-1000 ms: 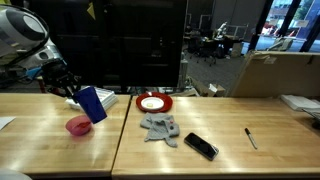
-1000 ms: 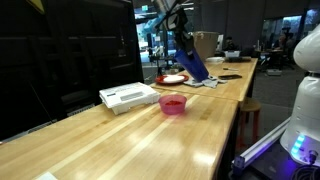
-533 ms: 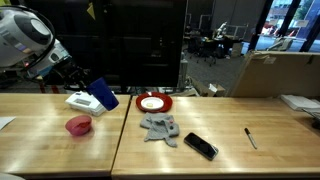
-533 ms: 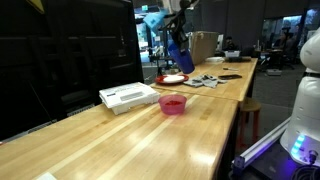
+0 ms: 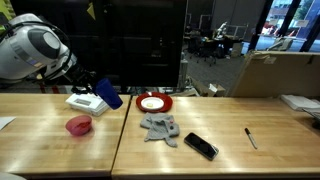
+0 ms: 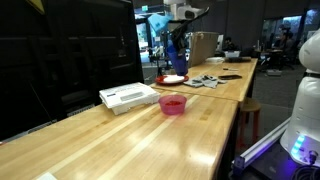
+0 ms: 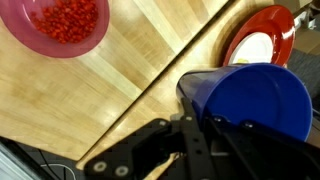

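My gripper [image 5: 90, 84] is shut on the rim of a blue cup [image 5: 108, 93] and holds it tilted in the air, above the white box [image 5: 85, 101] and behind the pink bowl [image 5: 78, 125]. In the wrist view the blue cup [image 7: 255, 100] fills the lower right, with one finger [image 7: 190, 135] clamped on its wall. The pink bowl [image 7: 68, 25] at upper left holds red bits. A red plate [image 7: 262, 40] with a white centre lies beyond the cup. In an exterior view the cup [image 6: 178, 50] hangs above the table.
A grey cloth [image 5: 160, 127], a black phone [image 5: 200, 146] and a pen [image 5: 250, 138] lie on the right-hand table. The red plate [image 5: 154, 102] sits by the seam between the two tables. A cardboard box [image 5: 270, 72] stands behind.
The gripper with the blue cup has moved back and toward the red plate; the gripper stays at the same height.
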Tool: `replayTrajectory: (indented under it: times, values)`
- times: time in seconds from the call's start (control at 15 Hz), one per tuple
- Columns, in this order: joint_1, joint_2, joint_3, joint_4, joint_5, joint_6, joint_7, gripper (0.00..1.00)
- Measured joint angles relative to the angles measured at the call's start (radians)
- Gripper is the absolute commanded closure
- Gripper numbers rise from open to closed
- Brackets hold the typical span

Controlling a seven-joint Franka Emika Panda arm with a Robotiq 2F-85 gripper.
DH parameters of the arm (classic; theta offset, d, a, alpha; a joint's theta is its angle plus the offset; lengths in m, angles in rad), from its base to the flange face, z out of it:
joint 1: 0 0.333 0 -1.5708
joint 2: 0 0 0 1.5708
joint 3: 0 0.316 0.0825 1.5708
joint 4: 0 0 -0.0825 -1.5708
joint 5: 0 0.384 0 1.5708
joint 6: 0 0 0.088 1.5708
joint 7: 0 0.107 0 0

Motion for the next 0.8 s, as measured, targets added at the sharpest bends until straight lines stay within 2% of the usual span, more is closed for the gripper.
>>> replayTrajectory:
  times: [0.4,0.8]
  values:
    - [0.017,0.002,-0.017,-0.055,0.052,0.13,-0.002,0.98]
    - [0.095,0.03,-0.075,-0.07,0.054,0.162,-0.002,0.98]
